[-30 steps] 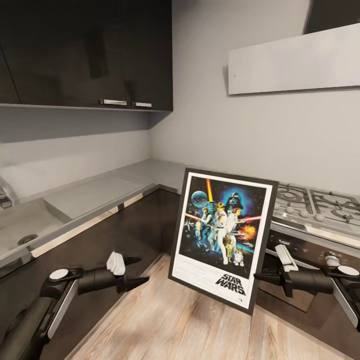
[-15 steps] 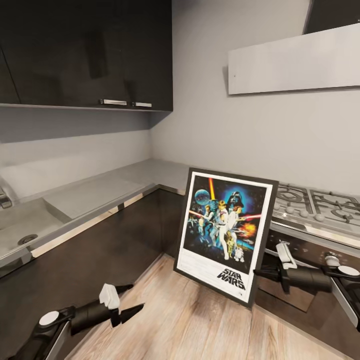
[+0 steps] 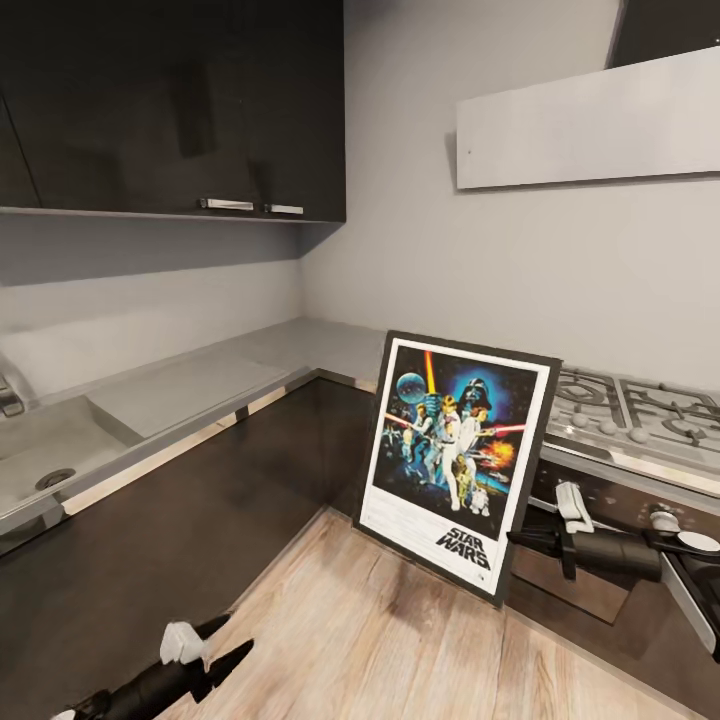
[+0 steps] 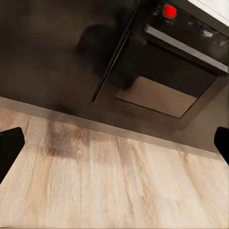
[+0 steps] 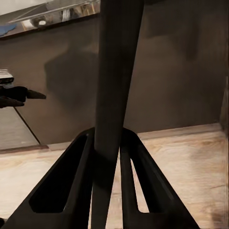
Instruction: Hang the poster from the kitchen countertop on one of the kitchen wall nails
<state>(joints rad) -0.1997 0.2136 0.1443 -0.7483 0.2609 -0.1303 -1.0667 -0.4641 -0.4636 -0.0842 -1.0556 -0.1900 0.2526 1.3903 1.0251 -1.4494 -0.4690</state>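
Your kitchen countertop [image 3: 200,385] runs along the left wall and turns to the gas hob [image 3: 630,405]. The poster [image 3: 455,455] hangs tilted above the floor, its right edge pinched in your right gripper [image 3: 522,540]. Your left gripper [image 3: 222,642], low, is spread and empty.

Ahead of me the pale grey L-shaped counter [image 3: 250,365] carries an inset sink [image 3: 40,455] on my left and a gas hob [image 3: 630,405] with grey grates on my right.
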